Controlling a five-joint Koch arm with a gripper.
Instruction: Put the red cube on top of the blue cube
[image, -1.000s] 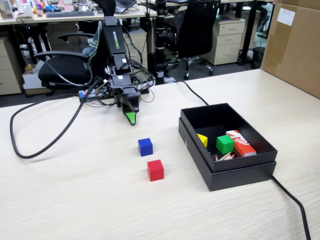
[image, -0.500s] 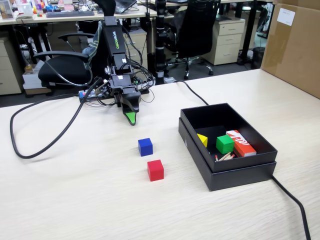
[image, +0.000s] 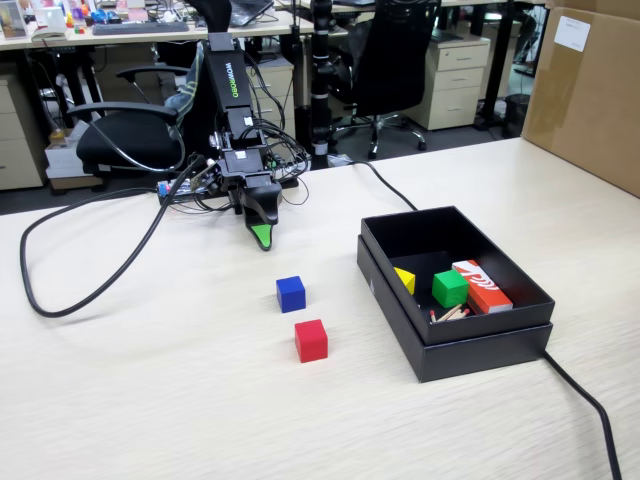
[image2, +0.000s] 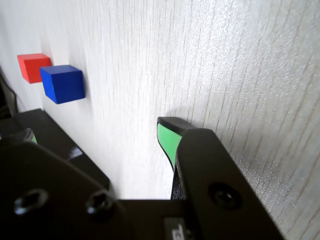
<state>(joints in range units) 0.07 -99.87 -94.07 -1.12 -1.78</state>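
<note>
Nothing gripped yet: tool (image: 262, 237) parked low over the bench (image: 150, 400), upper left of centre in the fixed view, green-tipped point aimed down at the bare surface. Only one tip clearly shown in either view, so opening cannot be told; no cube anywhere near the tips.

Red cube (image: 311, 340) sitting on the bench just below centre of the fixed view, resting flat, faces roughly square to the frame. Blue cube (image: 291, 293) a little above and slightly left of it, close but apart, also flat on the bench. Blue lying between tool and red along a line running down and slightly right through the frame. Same order in the wrist view: blue cube (image2: 62, 83) nearer, red cube (image2: 33, 67) just past it at the upper left edge, partly hidden behind the blue.

Judged from this: red farther off than blue, so a reach over or around the blue needed first, with a risk of nudging it. Black box (image: 455, 325) at right centre holding other pieces, well apart from both cubes.
</note>
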